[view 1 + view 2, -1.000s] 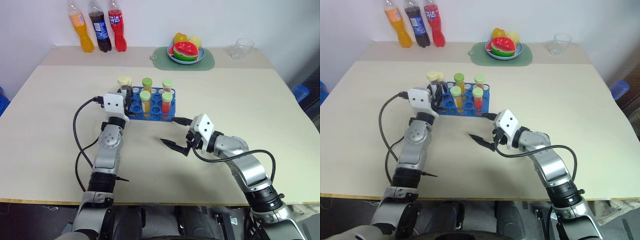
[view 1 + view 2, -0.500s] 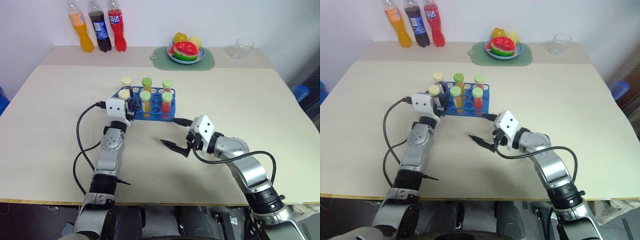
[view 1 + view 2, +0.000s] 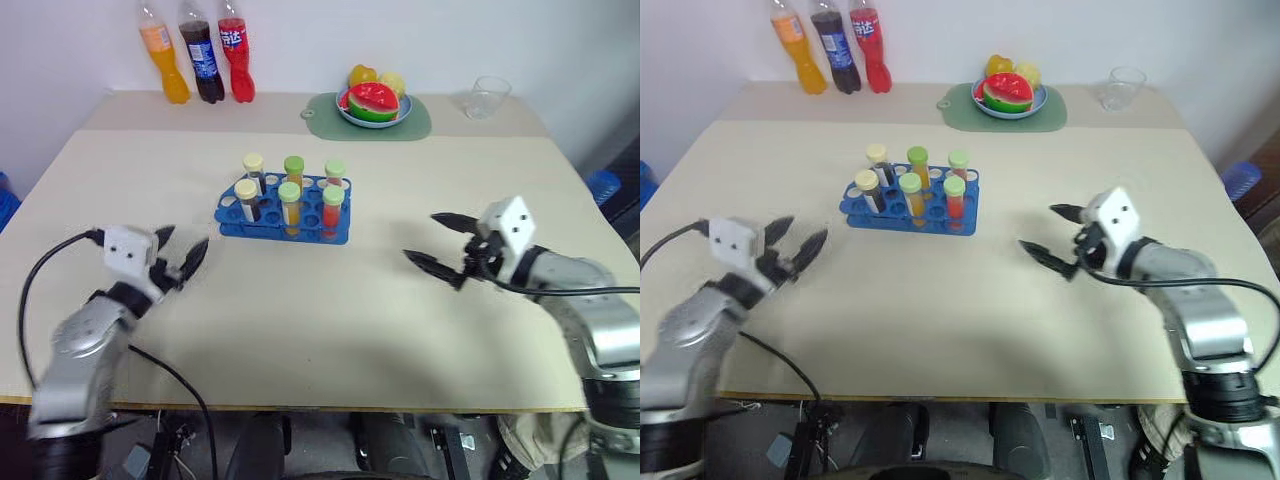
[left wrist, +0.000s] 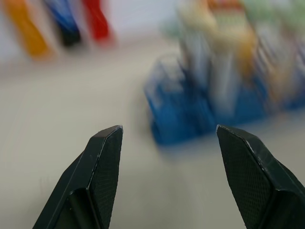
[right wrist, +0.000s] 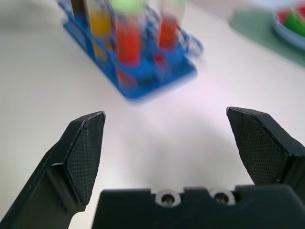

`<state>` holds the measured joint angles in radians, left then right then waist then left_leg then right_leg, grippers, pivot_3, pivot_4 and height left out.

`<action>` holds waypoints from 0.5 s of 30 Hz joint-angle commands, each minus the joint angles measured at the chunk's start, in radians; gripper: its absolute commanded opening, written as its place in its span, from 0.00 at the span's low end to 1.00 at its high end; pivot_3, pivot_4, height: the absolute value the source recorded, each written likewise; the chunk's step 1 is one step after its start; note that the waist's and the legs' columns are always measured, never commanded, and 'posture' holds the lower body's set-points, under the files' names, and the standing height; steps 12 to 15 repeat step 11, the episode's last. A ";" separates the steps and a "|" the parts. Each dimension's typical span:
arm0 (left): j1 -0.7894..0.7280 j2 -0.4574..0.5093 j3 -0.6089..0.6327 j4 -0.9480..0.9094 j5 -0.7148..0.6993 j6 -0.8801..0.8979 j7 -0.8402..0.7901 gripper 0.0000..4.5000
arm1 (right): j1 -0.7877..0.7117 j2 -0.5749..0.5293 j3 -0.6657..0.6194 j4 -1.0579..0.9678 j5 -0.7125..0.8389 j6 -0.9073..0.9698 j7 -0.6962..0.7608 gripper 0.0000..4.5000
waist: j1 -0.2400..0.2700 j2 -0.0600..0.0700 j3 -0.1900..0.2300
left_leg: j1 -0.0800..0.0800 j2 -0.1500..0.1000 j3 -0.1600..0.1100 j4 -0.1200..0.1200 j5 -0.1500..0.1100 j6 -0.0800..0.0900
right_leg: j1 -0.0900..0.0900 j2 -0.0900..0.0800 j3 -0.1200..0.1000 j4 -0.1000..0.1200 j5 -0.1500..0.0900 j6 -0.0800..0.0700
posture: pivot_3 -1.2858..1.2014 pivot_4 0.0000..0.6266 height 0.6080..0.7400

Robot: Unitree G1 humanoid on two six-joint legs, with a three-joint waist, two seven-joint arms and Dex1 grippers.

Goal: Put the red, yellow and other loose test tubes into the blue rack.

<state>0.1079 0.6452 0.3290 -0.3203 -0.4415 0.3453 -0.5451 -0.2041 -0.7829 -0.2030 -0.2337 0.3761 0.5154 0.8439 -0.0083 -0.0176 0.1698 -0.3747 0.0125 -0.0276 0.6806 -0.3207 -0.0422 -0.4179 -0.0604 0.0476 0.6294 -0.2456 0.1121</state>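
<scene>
Rack: the blue rack [image 3: 283, 213] stands on the counter [image 3: 320, 320] a little left of the frame's centre, in the upper middle of the left eye view.
Tubes: 6 capped test tubes stand upright in the rack; 1 with a dark fill and pale cap [image 3: 246, 199] at the front left, 1 with a pale yellow cap [image 3: 254, 170] behind it, 1 orange-yellow with a green cap [image 3: 293, 173] at the back centre, 1 yellow [image 3: 290, 203] at the front centre, 1 red [image 3: 332, 207] at the front right, and 1 light-capped [image 3: 335, 175] at the back right.
Bottles: 3 soda bottles stand in the upper left of the frame, orange [image 3: 161, 56], dark cola [image 3: 200, 56] and red [image 3: 234, 55], well apart from the rack.
Plate: a bowl of toy fruit [image 3: 372, 101] sits on a green mat [image 3: 419, 122] at upper centre.
Cup: a clear cup [image 3: 485, 97] stands in the upper right.
In the way: nothing lies between either gripper and the rack; bare counter separates them.
Left gripper: the left gripper [image 3: 178, 256] hangs at the lower left of the frame, well apart from the rack, its fingers spread with a clear gap and nothing between them.
Right gripper: the right gripper [image 3: 440, 243] hangs at the right of centre, pointing toward the rack, jaws spread wide and holding nothing.
</scene>
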 commanded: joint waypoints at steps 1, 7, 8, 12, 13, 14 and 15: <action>0.009 0.029 0.063 -0.034 -0.061 0.030 -0.058 0.71 | 0.013 -0.033 -0.068 0.040 0.013 -0.037 0.026 1.00 | -0.001 0.000 0.000 | 0.000 0.000 0.000 0.000 0.000 0.000 | 0.000 0.000 0.000 0.000 0.000 0.000 | 0.52 0.24 0.95; 0.031 0.032 0.076 -0.031 -0.063 0.047 -0.084 0.71 | 0.036 -0.045 -0.079 0.105 -0.013 -0.094 0.035 1.00 | -0.010 0.000 0.000 | 0.001 0.001 0.000 0.000 0.000 0.000 | 0.000 0.001 0.000 0.000 0.001 0.002 | 0.52 0.24 0.95; 0.031 0.030 0.077 -0.033 -0.062 0.048 -0.083 0.71 | 0.039 -0.044 -0.076 0.104 -0.012 -0.097 0.036 1.00 | -0.010 0.001 0.000 | 0.001 0.001 0.001 0.000 0.000 0.000 | 0.000 0.001 0.000 0.000 0.001 0.002 | 0.52 0.24 0.95; 0.037 0.016 0.078 -0.052 -0.068 0.059 -0.071 0.71 | 0.046 -0.039 -0.053 0.095 -0.014 -0.101 0.041 1.00 | -0.009 0.001 0.000 | 0.001 0.001 0.001 0.000 0.000 0.000 | 0.000 0.001 0.001 0.001 0.002 0.003 | 0.52 0.24 0.95; 0.037 0.016 0.078 -0.052 -0.068 0.059 -0.071 0.71 | 0.046 -0.039 -0.053 0.095 -0.014 -0.101 0.041 1.00 | -0.009 0.001 0.000 | 0.001 0.001 0.001 0.000 0.000 0.000 | 0.000 0.001 0.001 0.001 0.002 0.003 | 0.52 0.24 0.95; 0.037 0.016 0.078 -0.052 -0.068 0.059 -0.071 0.71 | 0.046 -0.039 -0.053 0.095 -0.014 -0.101 0.041 1.00 | -0.009 0.001 0.000 | 0.001 0.001 0.001 0.000 0.000 0.000 | 0.000 0.001 0.001 0.001 0.002 0.003 | 0.52 0.24 0.95; 0.037 0.016 0.078 -0.052 -0.068 0.059 -0.071 0.71 | 0.046 -0.039 -0.053 0.095 -0.014 -0.101 0.041 1.00 | -0.009 0.001 0.000 | 0.001 0.001 0.001 0.000 0.000 0.000 | 0.000 0.001 0.001 0.001 0.002 0.003 | 0.52 0.24 0.95</action>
